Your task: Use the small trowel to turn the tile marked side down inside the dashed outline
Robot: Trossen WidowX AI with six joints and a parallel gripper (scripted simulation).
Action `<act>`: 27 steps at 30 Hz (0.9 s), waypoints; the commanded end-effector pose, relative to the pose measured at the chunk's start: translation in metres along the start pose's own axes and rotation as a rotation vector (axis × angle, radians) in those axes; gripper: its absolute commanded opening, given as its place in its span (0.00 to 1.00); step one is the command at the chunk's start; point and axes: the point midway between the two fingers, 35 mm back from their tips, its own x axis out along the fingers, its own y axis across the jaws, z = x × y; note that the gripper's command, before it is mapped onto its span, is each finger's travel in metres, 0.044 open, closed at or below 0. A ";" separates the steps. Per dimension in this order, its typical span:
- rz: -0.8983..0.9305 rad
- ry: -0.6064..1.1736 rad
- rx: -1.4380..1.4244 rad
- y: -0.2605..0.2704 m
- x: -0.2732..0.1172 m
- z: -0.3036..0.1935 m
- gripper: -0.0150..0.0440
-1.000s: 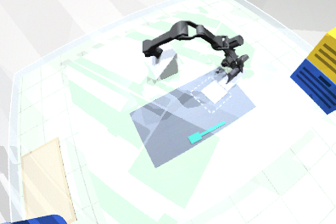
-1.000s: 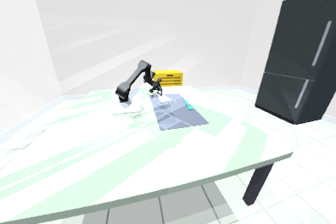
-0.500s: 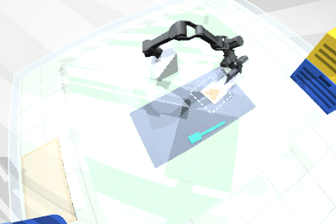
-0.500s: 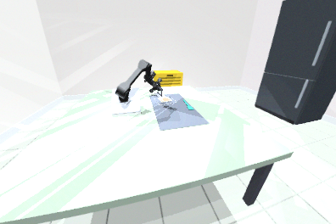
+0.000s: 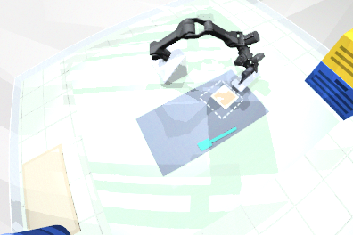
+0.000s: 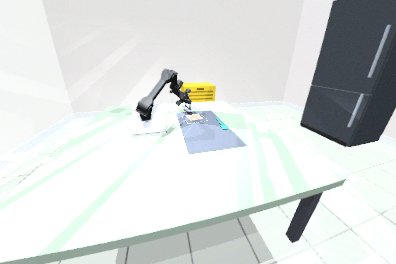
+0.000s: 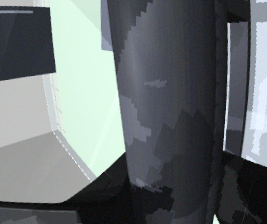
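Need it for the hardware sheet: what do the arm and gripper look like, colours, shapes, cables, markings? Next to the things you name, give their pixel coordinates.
The arm (image 5: 218,34) (image 6: 159,91) is matte black to dark grey, with slim, angular links and chunky rounded joints. The gripper (image 6: 188,108) is dark too, with bulky blocks around it. No cables or markings can be made out at this size.

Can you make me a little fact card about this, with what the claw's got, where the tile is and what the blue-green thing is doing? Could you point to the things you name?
claw: shut on something, most likely the small trowel
claw (image 5: 248,76) (image 6: 187,106) (image 7: 164,149): near one edge of the tile
trowel (image 5: 238,85) (image 7: 169,95): pale blade close to the tile; touching or not, can't tell
tile (image 5: 225,97) (image 6: 194,117): inside the dashed outline (image 5: 221,117)
blue-green tool (image 5: 204,144) (image 6: 223,126): lying on the mat (image 5: 156,134) (image 6: 215,144), not held
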 end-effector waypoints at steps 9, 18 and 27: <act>-0.018 -0.005 0.096 0.052 0.007 0.088 0.25; -0.033 -0.017 0.150 0.068 0.012 0.162 0.25; -0.037 -0.041 0.202 0.071 0.011 0.238 0.25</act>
